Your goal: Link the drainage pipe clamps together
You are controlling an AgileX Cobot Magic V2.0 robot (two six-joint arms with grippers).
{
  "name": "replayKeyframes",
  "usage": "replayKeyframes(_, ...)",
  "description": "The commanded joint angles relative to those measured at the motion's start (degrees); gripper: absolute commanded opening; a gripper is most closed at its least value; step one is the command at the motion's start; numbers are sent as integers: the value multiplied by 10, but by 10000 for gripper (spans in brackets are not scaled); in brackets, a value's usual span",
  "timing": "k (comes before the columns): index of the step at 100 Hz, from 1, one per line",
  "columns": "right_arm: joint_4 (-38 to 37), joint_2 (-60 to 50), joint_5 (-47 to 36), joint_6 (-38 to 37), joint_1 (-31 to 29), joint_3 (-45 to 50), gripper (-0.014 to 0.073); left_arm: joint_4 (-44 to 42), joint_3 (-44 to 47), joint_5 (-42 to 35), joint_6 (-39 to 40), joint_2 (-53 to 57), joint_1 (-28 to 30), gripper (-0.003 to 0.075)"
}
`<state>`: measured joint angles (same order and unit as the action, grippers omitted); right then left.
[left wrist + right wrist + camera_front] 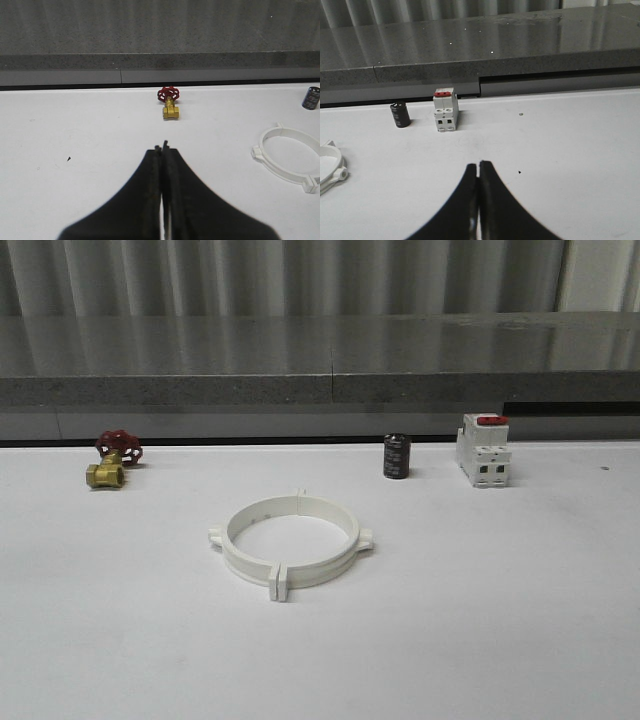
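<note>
Pipe clamps [290, 545] — two white half-rings lying mid-tabletop [480, 640], ends meeting as a ring, tabs touching front and back. Left gripper [162, 146]: fingers pressed together, holding nothing. Right gripper [478, 163]: likewise. Brass valve [112, 460], black cylinder [397, 456], breaker [483, 450] stand well apart. Advice (judgement only): check both seams — press tabs squarely if either gapes.

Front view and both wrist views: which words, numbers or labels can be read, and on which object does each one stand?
None can be read.
White boxy breaker with red switch: no legible marking.
Small black cylinder: greyish patches, too blurred to read.
Brass valve with red handwheel: no text visible.
White plastic ring of clamp halves: no text visible.
</note>
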<state>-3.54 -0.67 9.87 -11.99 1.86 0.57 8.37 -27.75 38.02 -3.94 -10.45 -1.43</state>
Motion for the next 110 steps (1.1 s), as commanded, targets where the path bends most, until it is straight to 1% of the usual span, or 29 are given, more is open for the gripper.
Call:
replayKeyframes(1,25,-11,-61,27,-4,-5,-69,8,-15,-44,0,-8,-4,-20)
replayKeyframes(25,28,-11,-71,35,-4,1,-69,8,-15,-44,0,-8,-4,-20)
replayKeyframes(110,28,-11,-67,34,-4,1,-69,8,-15,-44,0,-8,-4,-20)
